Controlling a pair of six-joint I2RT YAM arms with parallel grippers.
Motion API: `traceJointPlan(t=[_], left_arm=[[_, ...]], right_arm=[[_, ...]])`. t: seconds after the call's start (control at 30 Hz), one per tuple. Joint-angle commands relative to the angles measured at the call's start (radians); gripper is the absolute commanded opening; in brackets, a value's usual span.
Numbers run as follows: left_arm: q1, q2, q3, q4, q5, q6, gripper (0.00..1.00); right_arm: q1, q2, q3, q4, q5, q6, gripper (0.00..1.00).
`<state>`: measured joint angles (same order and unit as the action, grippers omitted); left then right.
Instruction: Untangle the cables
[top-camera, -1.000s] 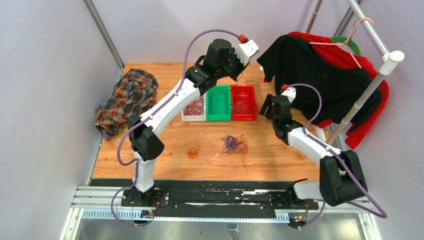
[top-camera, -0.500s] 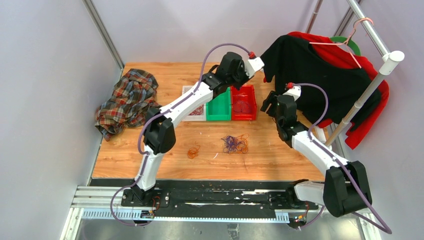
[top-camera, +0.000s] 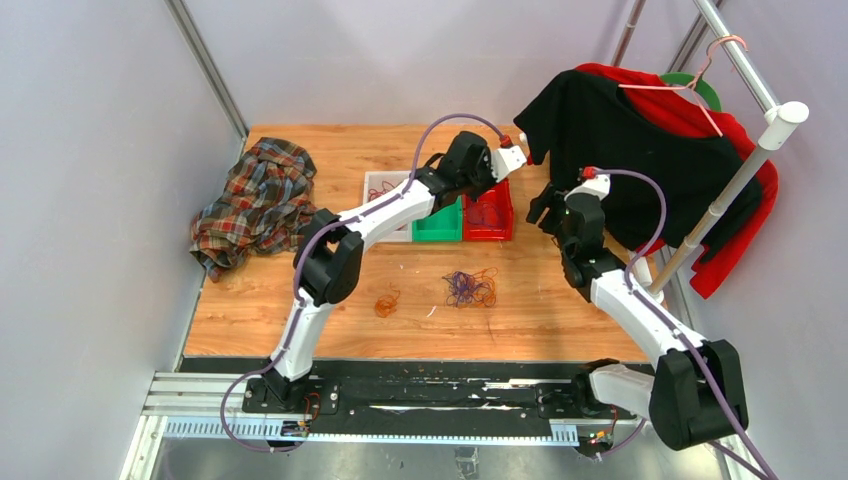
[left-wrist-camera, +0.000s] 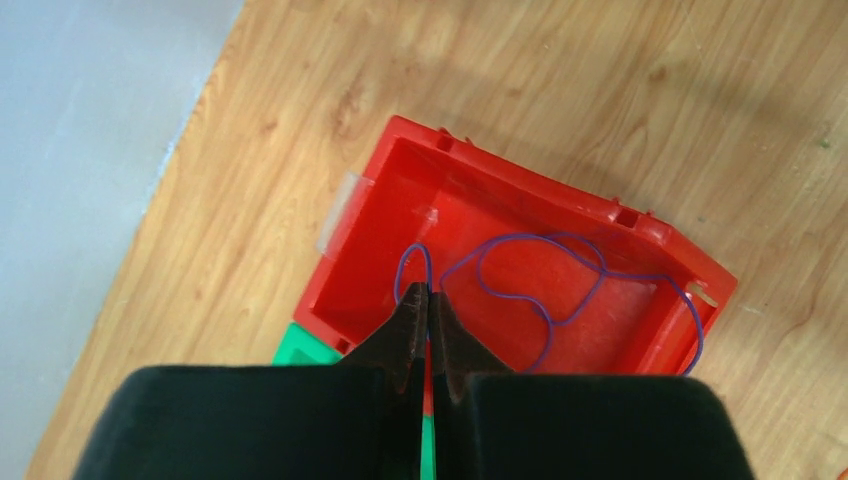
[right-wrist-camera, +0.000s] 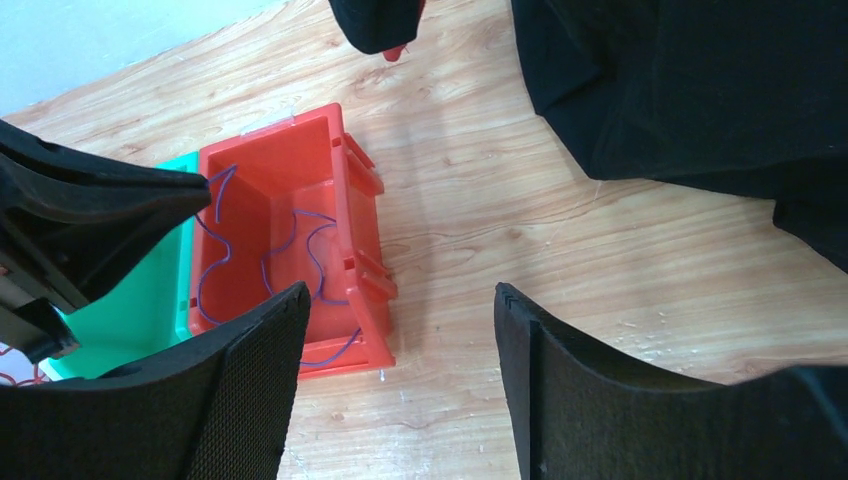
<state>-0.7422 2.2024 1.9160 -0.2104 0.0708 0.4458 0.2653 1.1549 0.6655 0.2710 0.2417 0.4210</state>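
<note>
Two arms up over the wood table; all positions are relative to the red bin. Black garment hangs to its right, plaid shirt lies well to its left at the table edge. Left arm is stretched far forward, wrist over the red bin and pointing down into it. Right arm reaches in from the bin's right, wrist camera aimed at it. Green bin touches its left side, with the white bin next beyond that. Left gripper is clamped on a loop of the purple cable, the rest of which is coiled inside the red bin. Right gripper is spread wide and holds nothing, beside the bin. Purple tangle and orange tangle lie on the table near the bin, on the arm-base side.
</note>
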Motion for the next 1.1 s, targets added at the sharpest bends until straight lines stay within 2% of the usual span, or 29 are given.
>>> traceJointPlan(t=[0.0, 0.13, 0.3, 0.4, 0.5, 0.57, 0.67, 0.73, 0.87, 0.97, 1.07], left_arm=[[-0.013, 0.029, -0.003, 0.028, 0.02, -0.046, 0.0], [-0.013, 0.066, 0.047, -0.031, 0.019, -0.095, 0.01], [-0.013, 0.106, 0.126, -0.135, 0.012, -0.095, 0.11], [-0.011, 0.121, 0.172, -0.206, -0.007, -0.057, 0.32], [0.002, 0.123, 0.238, -0.29, 0.029, -0.066, 0.6], [0.014, 0.116, 0.291, -0.35, 0.052, -0.073, 0.72], [0.027, 0.073, 0.314, -0.382, 0.052, -0.092, 0.76], [0.038, 0.032, 0.308, -0.393, 0.071, -0.106, 0.85], [0.046, -0.06, 0.285, -0.547, 0.183, -0.07, 0.89], [0.046, -0.159, 0.158, -0.656, 0.247, -0.028, 0.89], [0.057, -0.301, -0.093, -0.67, 0.289, -0.046, 0.87]], right_arm=[[-0.029, -0.051, -0.036, 0.003, -0.015, -0.014, 0.67], [-0.036, -0.113, -0.091, 0.016, -0.01, -0.016, 0.67], [-0.05, -0.145, -0.105, -0.015, -0.011, -0.019, 0.67], [-0.057, -0.167, -0.114, -0.02, -0.011, -0.019, 0.67], [-0.06, -0.178, -0.114, -0.028, -0.014, -0.017, 0.67], [-0.063, -0.178, -0.107, -0.033, -0.021, -0.018, 0.67], [-0.061, -0.175, -0.096, -0.044, -0.026, -0.02, 0.67], [-0.061, -0.172, -0.086, -0.053, -0.03, -0.023, 0.66], [-0.062, -0.171, -0.077, -0.055, -0.059, -0.041, 0.66], [-0.061, -0.159, -0.076, -0.063, -0.097, -0.045, 0.66], [-0.061, -0.142, -0.086, -0.064, -0.148, -0.036, 0.65]])
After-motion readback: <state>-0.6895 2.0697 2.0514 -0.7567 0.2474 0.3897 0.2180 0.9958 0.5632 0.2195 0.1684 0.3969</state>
